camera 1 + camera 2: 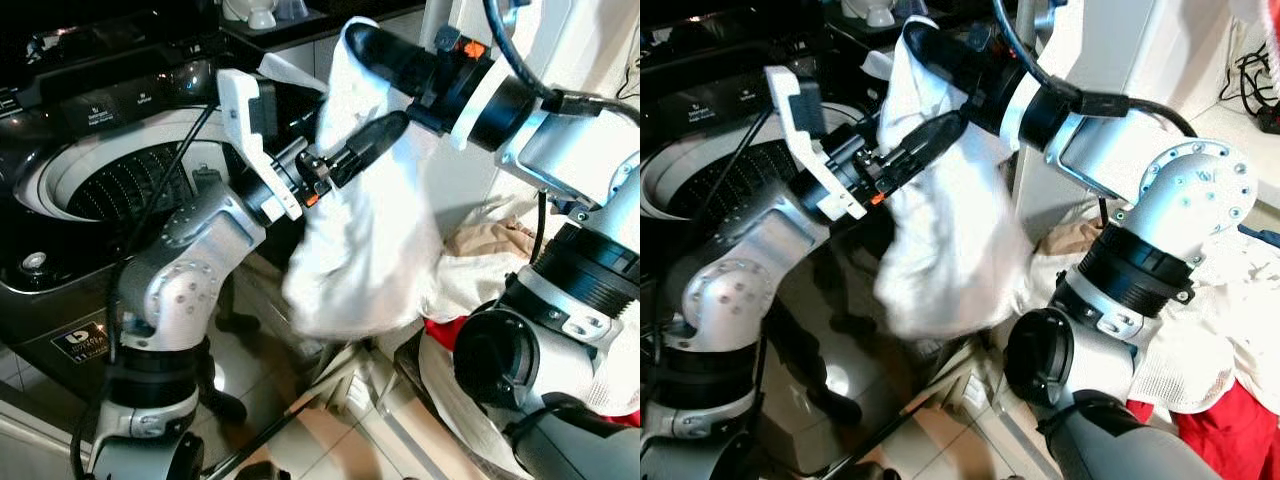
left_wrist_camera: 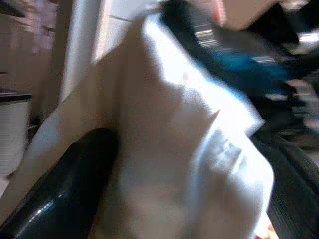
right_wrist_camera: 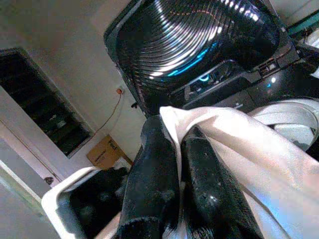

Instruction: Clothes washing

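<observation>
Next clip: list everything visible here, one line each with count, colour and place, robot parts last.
white garment: one, white, held up between both grippers beside the washer
washing machine: one, dark body with pale drum rim, lid open, on the robot's left
laundry pile: one heap, white, beige and red, low on the robot's right
tiled floor: pale, glossy, below the garment
left gripper: black fingers against the garment's side
right gripper: black fingers shut on the garment's top edge
</observation>
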Tool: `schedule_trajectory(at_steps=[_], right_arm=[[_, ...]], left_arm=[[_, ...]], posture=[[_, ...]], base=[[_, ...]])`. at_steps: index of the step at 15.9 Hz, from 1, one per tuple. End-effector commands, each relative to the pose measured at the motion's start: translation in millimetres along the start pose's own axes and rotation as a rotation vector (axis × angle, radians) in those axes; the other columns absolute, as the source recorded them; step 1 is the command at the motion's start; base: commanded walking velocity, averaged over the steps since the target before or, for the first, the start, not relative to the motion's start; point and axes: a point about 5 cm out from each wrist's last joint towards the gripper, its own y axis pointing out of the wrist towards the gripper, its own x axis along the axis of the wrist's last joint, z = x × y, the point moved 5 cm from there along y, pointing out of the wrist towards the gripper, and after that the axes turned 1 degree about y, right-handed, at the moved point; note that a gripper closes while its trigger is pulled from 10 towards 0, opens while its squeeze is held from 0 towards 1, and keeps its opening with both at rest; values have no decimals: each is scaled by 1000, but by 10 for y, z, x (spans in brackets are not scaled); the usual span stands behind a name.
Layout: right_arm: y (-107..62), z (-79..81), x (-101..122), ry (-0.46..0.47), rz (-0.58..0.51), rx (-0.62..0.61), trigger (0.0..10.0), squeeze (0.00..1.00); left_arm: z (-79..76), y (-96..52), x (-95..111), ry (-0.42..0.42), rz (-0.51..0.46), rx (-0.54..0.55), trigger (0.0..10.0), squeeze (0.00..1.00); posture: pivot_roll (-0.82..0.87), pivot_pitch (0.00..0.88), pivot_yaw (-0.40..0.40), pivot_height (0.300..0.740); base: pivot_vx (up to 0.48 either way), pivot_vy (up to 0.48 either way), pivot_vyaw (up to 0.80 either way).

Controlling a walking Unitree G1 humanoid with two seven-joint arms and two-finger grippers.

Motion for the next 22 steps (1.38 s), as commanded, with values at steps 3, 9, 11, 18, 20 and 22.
schedule_trajectory(at_steps=[3,9,11,18,20,22], right_arm=[[-25,170,57,-31,-26,57,0,0],[-24,194,5,-18,-20,55,0,0],[-24,188,-4,-15,-19,53,0,0],[-38,166,5,-21,-36,24,0,0],[-42,162,13,-24,-40,20,0,0],[-46,159,15,-29,-47,16,941,0]], left_arm=[[187,-3,20,7,0,95,0,0],[235,-37,-28,36,16,127,0,0],[259,-48,-45,42,24,144,0,0],[425,-93,-56,68,31,226,0,0],[449,-91,-47,69,26,235,0,0],[503,-104,-41,82,25,262,0,0]], posture=[[-8,0,45,740],[-5,0,45,740],[-3,0,45,740],[-12,0,62,740],[-12,0,62,740],[-17,0,66,740]], base=[[0,0,0],[0,0,0],[0,0,0],[0,0,0],[0,0,0],[0,0,0]])
